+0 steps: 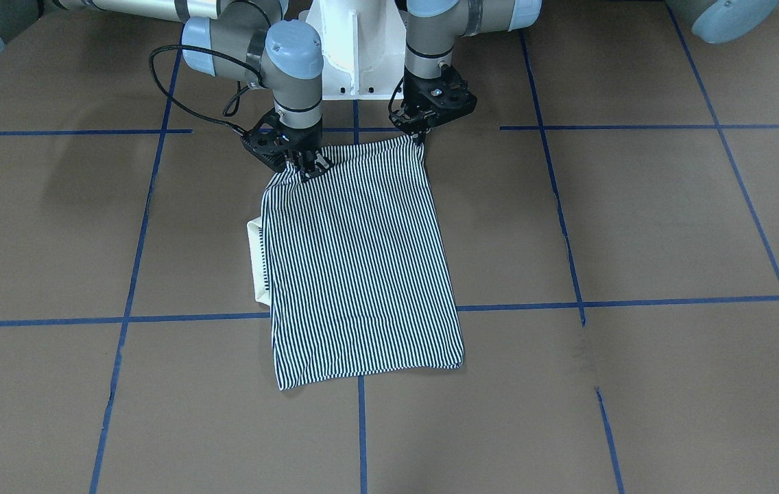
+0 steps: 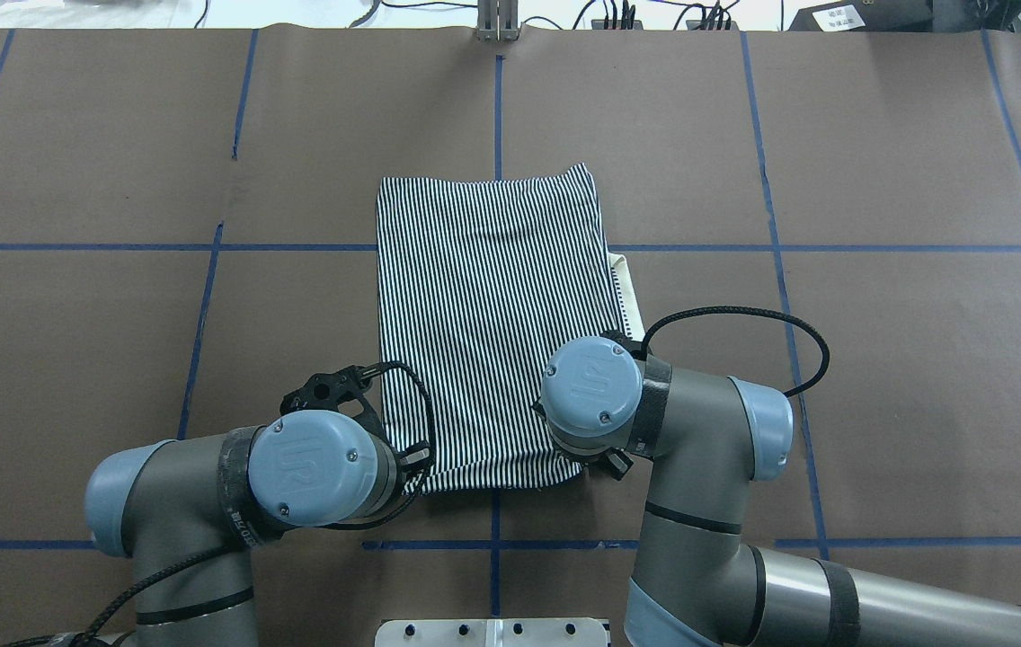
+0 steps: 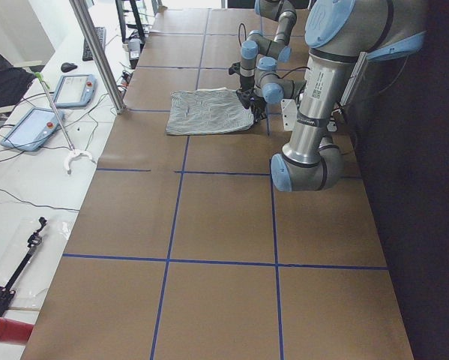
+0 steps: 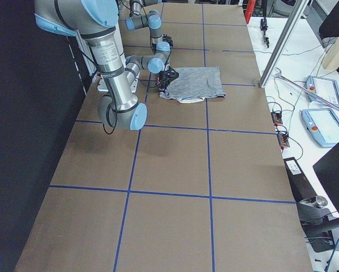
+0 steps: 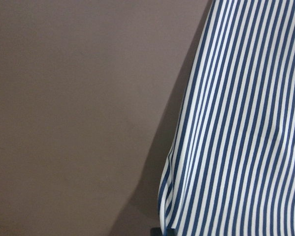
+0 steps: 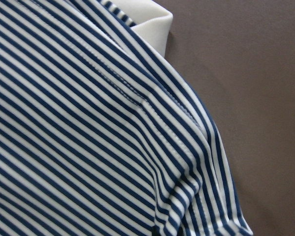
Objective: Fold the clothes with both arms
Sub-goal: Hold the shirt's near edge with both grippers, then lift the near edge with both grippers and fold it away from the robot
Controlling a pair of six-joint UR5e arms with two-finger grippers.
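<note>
The navy-and-white striped shirt [image 1: 362, 261] lies folded into a tall rectangle on the brown table, and also shows in the overhead view [image 2: 492, 314]. Its cream collar [image 1: 257, 261] pokes out from under one long side. My left gripper [image 1: 420, 135] is shut on the shirt's near corner on my left, and that corner is slightly raised. My right gripper [image 1: 307, 167] is closing on the near edge by the other corner. In the overhead view my wrists hide both sets of fingertips. The wrist views show striped cloth [image 5: 245, 123] [image 6: 88, 137] over bare table.
The white pedestal base [image 1: 355, 48] stands just behind the grippers. Blue tape lines [image 1: 125, 302] mark a grid on the brown table. A side bench with tablets [image 3: 74, 90] and a metal post [image 3: 97, 52] runs along the table's far edge.
</note>
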